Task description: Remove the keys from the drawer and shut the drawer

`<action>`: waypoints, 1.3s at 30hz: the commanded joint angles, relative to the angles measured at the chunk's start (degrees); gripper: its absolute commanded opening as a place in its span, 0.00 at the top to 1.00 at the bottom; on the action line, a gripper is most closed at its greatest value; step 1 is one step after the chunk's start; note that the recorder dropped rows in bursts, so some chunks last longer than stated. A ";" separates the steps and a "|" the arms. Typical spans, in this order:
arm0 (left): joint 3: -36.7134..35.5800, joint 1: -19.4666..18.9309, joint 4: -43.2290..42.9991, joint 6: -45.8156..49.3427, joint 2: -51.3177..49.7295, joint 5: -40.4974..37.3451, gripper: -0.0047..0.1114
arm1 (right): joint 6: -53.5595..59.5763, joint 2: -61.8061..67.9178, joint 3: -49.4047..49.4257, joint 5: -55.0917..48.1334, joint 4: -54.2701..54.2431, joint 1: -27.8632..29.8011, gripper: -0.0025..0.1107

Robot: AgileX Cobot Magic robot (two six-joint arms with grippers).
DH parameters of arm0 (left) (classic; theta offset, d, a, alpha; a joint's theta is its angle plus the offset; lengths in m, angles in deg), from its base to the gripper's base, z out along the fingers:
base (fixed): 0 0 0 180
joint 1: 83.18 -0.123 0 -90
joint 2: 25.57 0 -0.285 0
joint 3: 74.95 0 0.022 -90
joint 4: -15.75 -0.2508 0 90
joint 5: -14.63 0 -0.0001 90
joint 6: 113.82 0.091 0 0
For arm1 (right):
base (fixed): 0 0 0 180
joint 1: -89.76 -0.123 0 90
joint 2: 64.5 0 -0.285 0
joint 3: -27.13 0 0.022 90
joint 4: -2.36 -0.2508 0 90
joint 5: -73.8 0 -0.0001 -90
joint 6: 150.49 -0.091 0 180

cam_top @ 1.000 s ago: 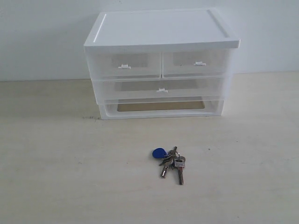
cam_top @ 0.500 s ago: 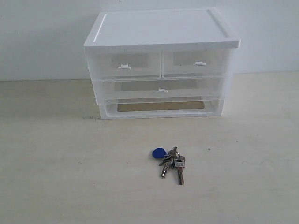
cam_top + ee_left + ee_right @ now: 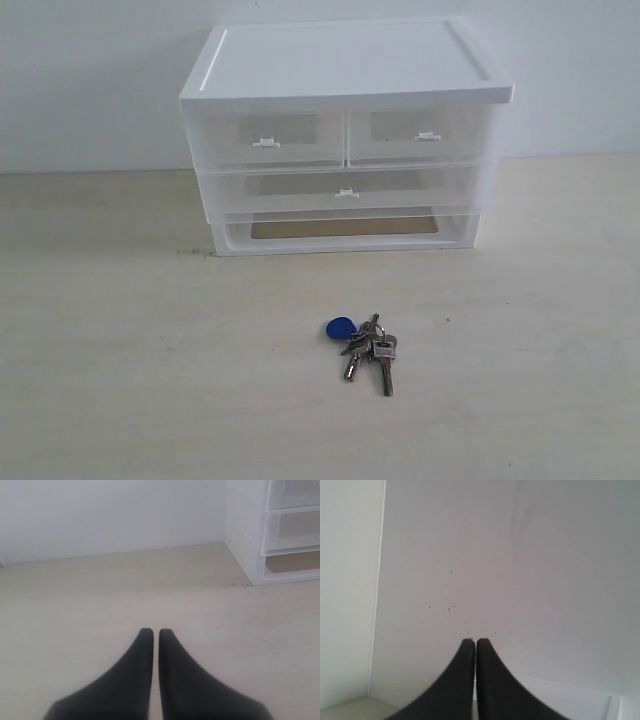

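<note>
The keys (image 3: pixel 368 350), a silver bunch with a blue oval tag, lie on the pale table in front of the drawer unit, apart from it. The wide translucent drawer (image 3: pixel 347 190) with its small white tab sits flush in the unit, under two half-width drawers. Neither arm shows in the exterior view. My left gripper (image 3: pixel 156 630) is shut with nothing between its dark fingers, hovering over bare table, and the drawer (image 3: pixel 295 530) is off to one side of it. My right gripper (image 3: pixel 475 640) is shut and empty too, pointing at a plain white wall.
The white drawer unit (image 3: pixel 340 70) stands at the back against the wall. Its lowest slot (image 3: pixel 345 228) is an open frame with the table showing through. The tabletop (image 3: pixel 150 350) stretches pale and wide around the keys.
</note>
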 commanded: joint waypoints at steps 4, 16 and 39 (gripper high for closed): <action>-0.21 -0.25 0.64 0.14 0.17 -0.05 0.92 | -0.29 -0.31 0.05 0.78 -0.15 -0.46 0.98; -0.21 -0.25 0.64 0.14 0.17 -0.05 0.92 | -3.40 -0.31 0.82 1.41 -19.96 -0.46 0.98; -0.21 -0.25 0.64 0.14 0.17 -0.05 0.92 | 37.76 -9.60 17.90 0.27 -55.46 -0.46 0.98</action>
